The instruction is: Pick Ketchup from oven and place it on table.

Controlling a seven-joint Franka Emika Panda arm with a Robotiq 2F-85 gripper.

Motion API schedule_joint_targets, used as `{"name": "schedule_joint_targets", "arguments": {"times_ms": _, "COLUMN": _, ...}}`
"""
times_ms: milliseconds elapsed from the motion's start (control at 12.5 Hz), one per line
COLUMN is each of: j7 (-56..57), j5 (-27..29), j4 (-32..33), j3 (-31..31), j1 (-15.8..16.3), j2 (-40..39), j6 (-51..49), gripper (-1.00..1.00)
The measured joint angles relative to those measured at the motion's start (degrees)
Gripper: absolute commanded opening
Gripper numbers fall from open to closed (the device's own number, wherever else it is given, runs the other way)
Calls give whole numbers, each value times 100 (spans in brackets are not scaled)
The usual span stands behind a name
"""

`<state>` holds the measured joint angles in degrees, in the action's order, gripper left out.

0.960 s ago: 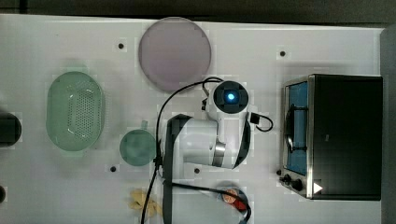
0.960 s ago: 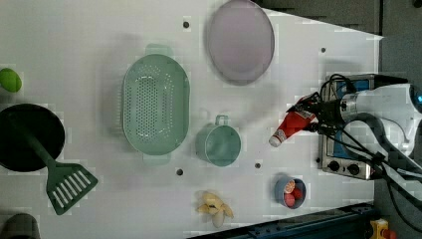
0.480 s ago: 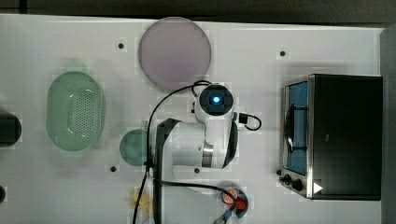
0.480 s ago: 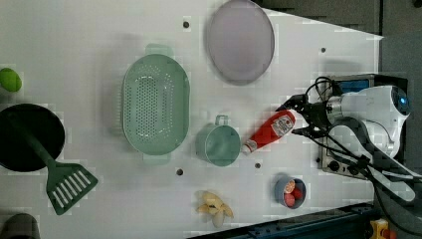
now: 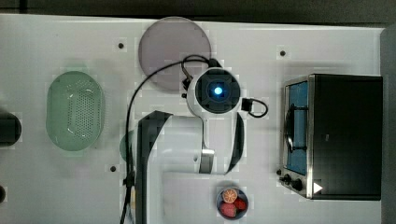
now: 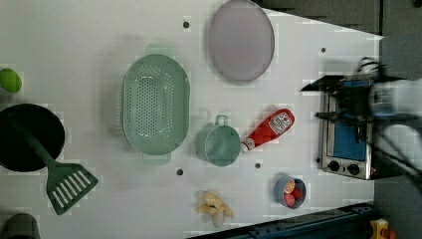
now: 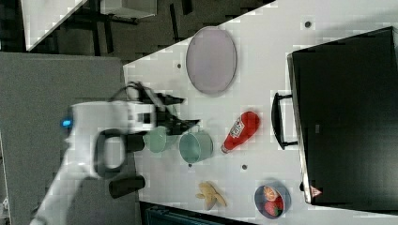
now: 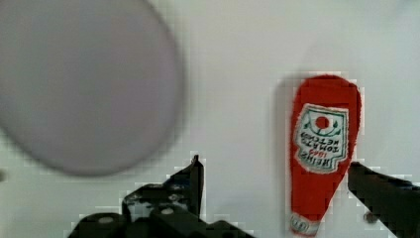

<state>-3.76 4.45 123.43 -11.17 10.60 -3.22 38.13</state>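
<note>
The ketchup (image 6: 268, 129) lies on its side on the white table (image 6: 99, 40), with its white cap toward the teal cup (image 6: 219, 145). In the right view the ketchup (image 7: 241, 130) rests between the cup and the oven's handle. In the wrist view the ketchup (image 8: 322, 148) lies flat, label up, and my gripper (image 8: 276, 168) stands open above it, fingers wide apart and touching nothing. The oven (image 5: 331, 135) stands at the top view's right, its glass door shut. My arm (image 5: 217, 91) covers the bottle in the top view.
A lilac plate (image 6: 241, 40) lies beyond the ketchup. A green colander (image 6: 155, 108) sits in the middle of the left view. A small bowl of fruit (image 6: 290, 191), a banana peel (image 6: 214, 208), a black pan (image 6: 30, 137) and a spatula (image 6: 67, 184) are also there.
The ketchup hung in my gripper a second ago, then came down beside the cup. The fingers opened and let it go, and my arm has drawn up and away.
</note>
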Motion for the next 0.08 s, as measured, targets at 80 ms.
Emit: {"name": "schedule_joint_targets", "arguments": {"times_ms": 80, "j7": -1, "j5": -44, "j4": -302, "j3": 6, "j1": -19, "j2": 251, "j6": -355, "gripper": 100}}
